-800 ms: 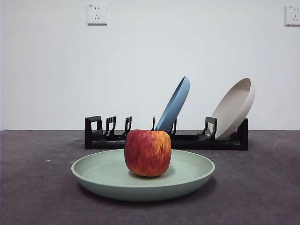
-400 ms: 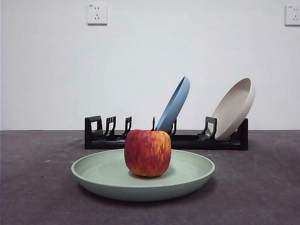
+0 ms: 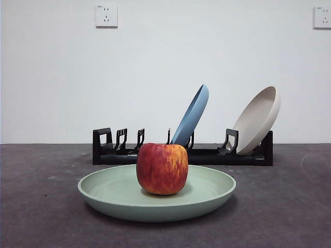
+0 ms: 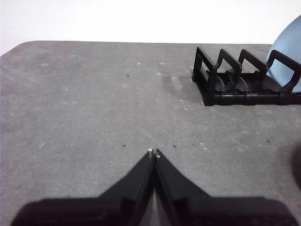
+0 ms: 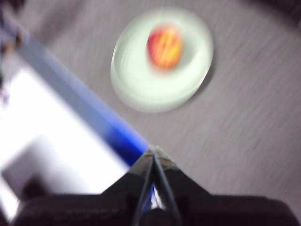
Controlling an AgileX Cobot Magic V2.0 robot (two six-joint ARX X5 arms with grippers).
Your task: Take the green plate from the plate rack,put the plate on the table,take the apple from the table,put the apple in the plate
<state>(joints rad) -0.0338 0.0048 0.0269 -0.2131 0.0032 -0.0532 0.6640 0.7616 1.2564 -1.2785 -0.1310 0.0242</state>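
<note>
Nothing has shifted since a second ago: red-yellow streaked apple sits centred in pale green matte plate on dark grey bench, open bench all round. Left claw pinched closed, empty; right claw likewise, well clear.

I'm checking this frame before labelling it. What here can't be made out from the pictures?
- Right wrist view: motion blur smears the green plate and apple; fine detail is lost.
- Left wrist view: the picture's edge cuts off the plate rack and blue plate.
- Front view: the apple hides the rack's middle; the beige plate covers its end slots.
</note>
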